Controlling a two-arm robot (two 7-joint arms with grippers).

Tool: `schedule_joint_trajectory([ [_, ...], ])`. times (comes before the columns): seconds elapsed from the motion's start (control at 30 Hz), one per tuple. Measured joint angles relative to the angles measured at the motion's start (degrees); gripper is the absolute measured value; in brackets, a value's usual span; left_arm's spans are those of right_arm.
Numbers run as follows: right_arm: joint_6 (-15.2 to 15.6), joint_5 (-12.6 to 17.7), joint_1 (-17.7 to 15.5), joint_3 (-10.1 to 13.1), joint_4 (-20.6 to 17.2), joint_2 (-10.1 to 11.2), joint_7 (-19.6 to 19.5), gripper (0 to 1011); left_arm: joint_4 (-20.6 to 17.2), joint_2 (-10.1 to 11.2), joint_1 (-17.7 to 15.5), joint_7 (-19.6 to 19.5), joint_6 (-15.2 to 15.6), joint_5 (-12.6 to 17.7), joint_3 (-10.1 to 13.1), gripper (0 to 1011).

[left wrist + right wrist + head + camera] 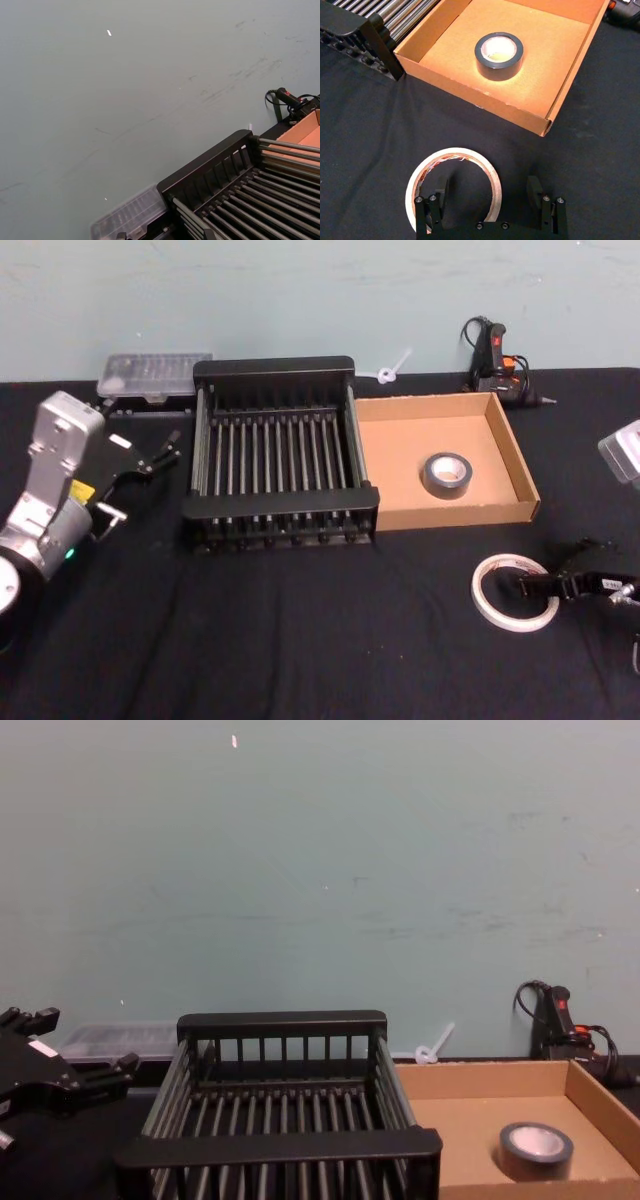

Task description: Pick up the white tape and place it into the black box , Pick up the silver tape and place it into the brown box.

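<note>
The white tape (508, 561) lies flat on the black table at the front right, in front of the brown box (400, 470). My right gripper (535, 585) is open at the roll. In the right wrist view one finger (441, 192) stands inside the white tape (452, 151) and the other outside, with the ring's wall between them. The silver tape (446, 488) (499, 67) (535, 1148) lies flat inside the brown box (545, 60). The black box (275, 368) (280, 1022) stands left of it, nothing inside. My left gripper (160, 450) hangs open left of the black box.
A clear plastic case (155, 375) sits behind the black box's left corner. A black glue gun (495, 360) with its cable lies behind the brown box, and a small white item (392, 370) is near the wall. Black cloth covers the table's front.
</note>
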Motion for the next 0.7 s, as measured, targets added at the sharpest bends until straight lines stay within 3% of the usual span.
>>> schedule_joint_trajectory([
  [0.7, 0.42, 1.74, 1.12, -1.81, 1.28, 0.25, 0.01, 1002, 0.0, 0.0, 0.0, 0.0, 0.0, 0.0, 0.0, 1001],
])
